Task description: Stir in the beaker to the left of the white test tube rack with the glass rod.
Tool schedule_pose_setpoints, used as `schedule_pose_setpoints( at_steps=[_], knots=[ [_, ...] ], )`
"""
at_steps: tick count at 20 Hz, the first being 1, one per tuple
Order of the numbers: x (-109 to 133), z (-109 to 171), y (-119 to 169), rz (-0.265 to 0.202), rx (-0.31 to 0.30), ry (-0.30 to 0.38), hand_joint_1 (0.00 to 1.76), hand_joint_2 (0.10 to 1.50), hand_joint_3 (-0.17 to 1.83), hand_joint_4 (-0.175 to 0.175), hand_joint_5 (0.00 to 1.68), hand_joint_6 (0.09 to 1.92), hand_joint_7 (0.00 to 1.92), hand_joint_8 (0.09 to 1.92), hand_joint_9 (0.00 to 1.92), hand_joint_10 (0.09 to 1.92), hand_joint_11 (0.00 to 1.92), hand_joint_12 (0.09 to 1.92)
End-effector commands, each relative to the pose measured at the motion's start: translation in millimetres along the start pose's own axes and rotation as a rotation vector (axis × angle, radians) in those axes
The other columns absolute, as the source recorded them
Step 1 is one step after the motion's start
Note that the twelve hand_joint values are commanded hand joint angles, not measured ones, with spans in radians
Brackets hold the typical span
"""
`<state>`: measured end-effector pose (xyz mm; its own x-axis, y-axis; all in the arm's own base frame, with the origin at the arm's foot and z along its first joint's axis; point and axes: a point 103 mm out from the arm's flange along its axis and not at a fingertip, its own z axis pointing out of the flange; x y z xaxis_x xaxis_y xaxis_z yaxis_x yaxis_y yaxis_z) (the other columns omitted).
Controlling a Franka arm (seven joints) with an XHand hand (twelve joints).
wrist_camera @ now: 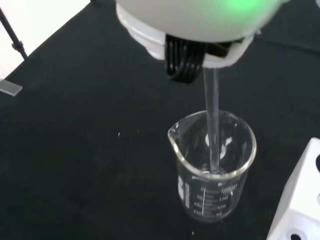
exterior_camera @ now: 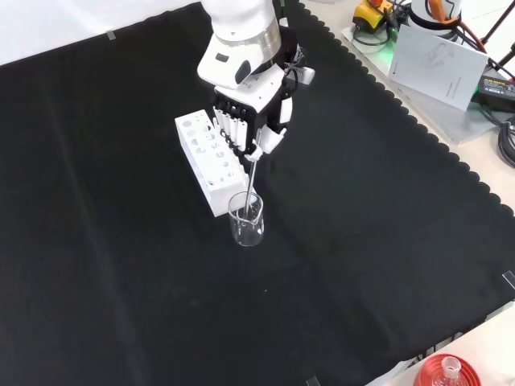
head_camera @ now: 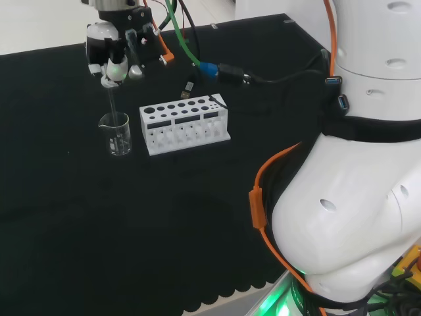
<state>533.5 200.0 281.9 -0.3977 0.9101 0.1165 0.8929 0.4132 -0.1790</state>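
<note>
I see the table (exterior_camera: pixel 121 281) covered in black cloth with a scalloped edge. 2 things stand on it: a clear glass beaker (exterior_camera: pixel 246 219) and a white test tube rack (exterior_camera: pixel 208 161), just beside each other near the middle.

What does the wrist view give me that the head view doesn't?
Wrist view alone: the glass rod reaching down inside the beaker, its tip well above the bottom, and the beaker's printed scale. Head view alone: the whole white test tube rack and the cables behind it. Both: the hand holding the rod over the beaker beside the rack.
</note>
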Motion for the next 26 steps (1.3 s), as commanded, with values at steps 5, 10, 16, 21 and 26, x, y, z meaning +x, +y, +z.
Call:
schedule_pose_setpoints(
  at_steps=[5, 10, 16, 21, 26],
  knots=[
    [8.4, 5.4, -6.8, -0.006, 0.008, -0.034, 1.44, 0.60, 0.80, -0.175, 1.06, 0.80, 1.28, 0.79, 1.30, 0.95, 1.42, 0.80],
    [21.5, 13.3, 0.7, -0.013, 0.025, -0.029, 1.44, 0.60, 0.80, -0.175, 1.06, 0.80, 1.28, 0.79, 1.30, 0.95, 1.42, 0.80],
    [14.9, 16.7, 6.4, 0.000, 0.029, -0.026, 1.44, 0.60, 0.80, -0.175, 1.06, 0.80, 1.28, 0.79, 1.30, 0.95, 1.42, 0.80],
    [4.1, 11.2, 5.6, 0.020, 0.019, -0.032, 1.44, 0.60, 0.80, -0.175, 1.06, 0.80, 1.28, 0.79, 1.30, 0.95, 1.42, 0.80],
    [-4.6, 6.9, 0.8, 0.037, 0.019, -0.039, 1.44, 0.60, 0.80, -0.175, 1.06, 0.80, 1.28, 0.79, 1.30, 0.95, 1.42, 0.80]
  ],
)
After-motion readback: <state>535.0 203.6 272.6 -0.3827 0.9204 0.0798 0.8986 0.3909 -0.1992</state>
